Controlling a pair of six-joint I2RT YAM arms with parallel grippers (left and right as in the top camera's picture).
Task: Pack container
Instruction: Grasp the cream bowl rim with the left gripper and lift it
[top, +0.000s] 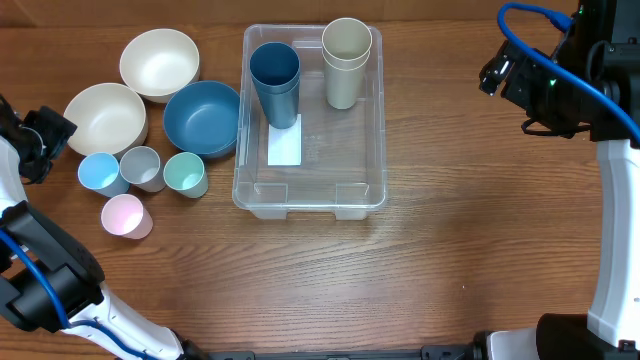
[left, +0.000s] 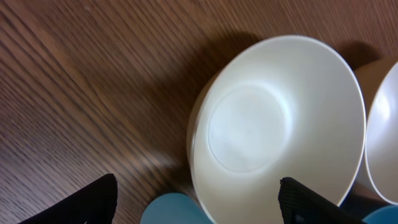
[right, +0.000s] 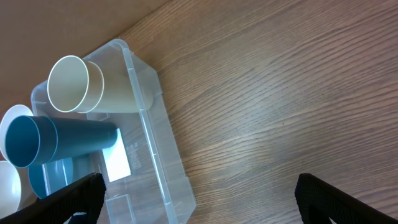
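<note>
Your clear container (top: 378, 150) has a white label (top: 284, 147) and holds dark blue cups (top: 275, 80) and cream cups (top: 346, 60). At its 9 o'clock you see cream bowls (top: 159, 62), a blue bowl (top: 203, 118), a light blue cup (top: 100, 173), grey cup (top: 141, 167), mint cup (top: 185, 174) and pink cup (top: 126, 216). The table (top: 450, 250) is brown with wood grain.

Left wrist view: left gripper (left: 198, 204) shows only 2 dark tips at btm edge. Light blue cup (left: 171, 211) is cut to a sliver of rim there. Cream bowl (left: 384, 124) at rt edge is mostly cut off.
Right wrist view: container (right: 155, 134) runs off btm-left. Blue bowl (right: 53, 177) is mostly hidden behind dark blue cups (right: 62, 143).
Overhead: label (top: 284, 148) has its top end under those cups.
</note>
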